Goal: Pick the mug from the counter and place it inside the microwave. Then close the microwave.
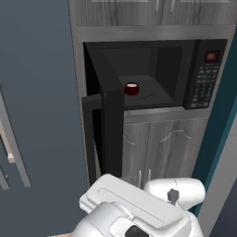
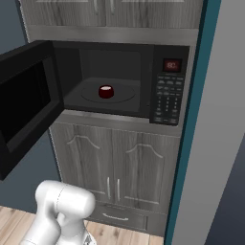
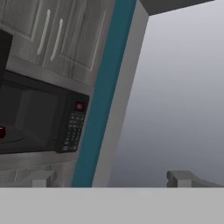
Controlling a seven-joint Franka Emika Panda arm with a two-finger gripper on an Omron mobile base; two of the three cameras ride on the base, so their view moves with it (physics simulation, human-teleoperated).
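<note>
Inside the microwave, on its round turntable, sits the mug, upright, dark red with a pale interior; it stands near the middle of the cavity floor, well apart from the walls. From the left base view the mug shows just past the edge of the open door. That door hangs swung wide out to the left of the cavity, its dark glass facing right across the front of the oven in the right base view. A keypad panel with a small red display runs down the microwave's right side. Grey wood-grain cabinets stand below the oven and more above it. A teal strip edges the pale wall to the right.

The tool stands spread wide and grasps nothing; its two tips rise far apart at the bottom of the hand view, which looks aslant at the keypad, the teal strip and the plain wall. A sliver of the mug shows at that view's left edge.
</note>
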